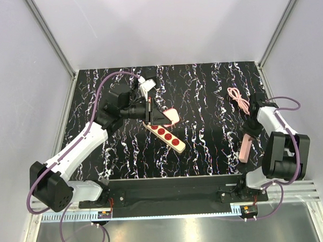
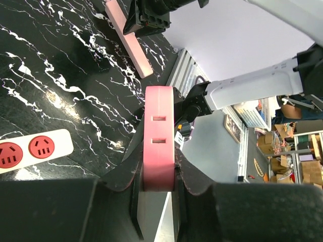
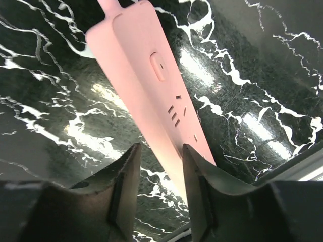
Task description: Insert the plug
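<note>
Insertion outstanding. Left gripper [image 2: 159, 171] is clamped on a pink slotted block [image 2: 159, 132] above the cream strip [image 1: 166, 133], whose visible sockets are empty. Right gripper [image 3: 161, 166] has its jaws apart, straddling the pink strip [image 3: 151, 75].

The left wrist view's left edge cuts off the cream strip [image 2: 35, 148], the right wrist view's top edge cuts off the cord of the pink strip [image 3: 146, 60], whose near end the right gripper [image 3: 160, 151] hides.

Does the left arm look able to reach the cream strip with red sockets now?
Probably yes: the cream strip lies well below the left fingers, with only open air between. But they are shut on a pink block.
</note>
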{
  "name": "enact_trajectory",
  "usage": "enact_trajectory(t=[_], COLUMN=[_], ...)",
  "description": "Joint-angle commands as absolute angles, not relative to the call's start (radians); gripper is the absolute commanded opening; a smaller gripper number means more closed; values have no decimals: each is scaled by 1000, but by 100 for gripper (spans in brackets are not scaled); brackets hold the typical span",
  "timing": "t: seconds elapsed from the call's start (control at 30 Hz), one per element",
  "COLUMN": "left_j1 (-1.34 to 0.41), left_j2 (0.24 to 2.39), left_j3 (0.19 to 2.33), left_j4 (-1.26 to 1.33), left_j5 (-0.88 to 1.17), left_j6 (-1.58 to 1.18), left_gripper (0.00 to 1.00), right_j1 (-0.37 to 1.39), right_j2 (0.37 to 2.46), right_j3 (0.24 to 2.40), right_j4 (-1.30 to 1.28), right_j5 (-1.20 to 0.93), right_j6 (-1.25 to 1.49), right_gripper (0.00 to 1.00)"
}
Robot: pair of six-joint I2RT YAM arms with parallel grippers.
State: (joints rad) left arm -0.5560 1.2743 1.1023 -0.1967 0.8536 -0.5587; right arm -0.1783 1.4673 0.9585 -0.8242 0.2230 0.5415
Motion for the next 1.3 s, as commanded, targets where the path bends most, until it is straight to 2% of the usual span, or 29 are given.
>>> enact_trajectory(t=[0.0, 0.03, 0.07, 0.13, 0.3, 0.5, 0.73, 0.83, 1.03, 1.1, 1.13, 1.27], left_j1=[-565, -565, -565, -565, -566, -565, -563, -565, -571, -580, -584, -603], left_j2=[1244, 1244, 1243, 1239, 1244, 1247, 1255, 1250, 1236, 1230, 1232, 1230], left_j3=[1097, 1098, 1097, 1095, 1092, 1094, 1129, 1150, 1183, 1184, 1181, 1167], left_j4=[-189, -189, -187, -189, -189, -204, -253, -255, -247, -244, -244, -244], left_j5=[842, 844, 845, 841, 838, 812, 767, 794, 886, 952, 986, 1054], left_j6=[-535, -535, -535, -535, -534, -519, -468, -459, -449, -422, -413, -385], left_gripper=[0, 0, 0, 0, 0, 0, 0, 0, 0, 0, 0, 0], right_j1=[-176, -176, -176, -176, -172, -132, -126, -124, -39, 9, 70, 196], right_j2=[1482, 1514, 1534, 1583, 1658, 1833, 1795, 1698, 1517, 1450, 1430, 1373], right_j3=[965, 963, 965, 962, 946, 1008, 1083, 1178, 1402, 1428, 1449, 1486], right_j4=[-808, -802, -789, -761, -608, -540, -590, -653, -782, -784, -779, -833], right_j5=[265, 270, 267, 239, 123, 81, 100, 89, -159, -338, -500, -838], right_j6=[525, 526, 525, 528, 548, 574, 525, 471, 286, 221, 203, 63], right_gripper=[43, 41, 33, 29, 25, 23, 24, 28, 47, 58, 61, 73])
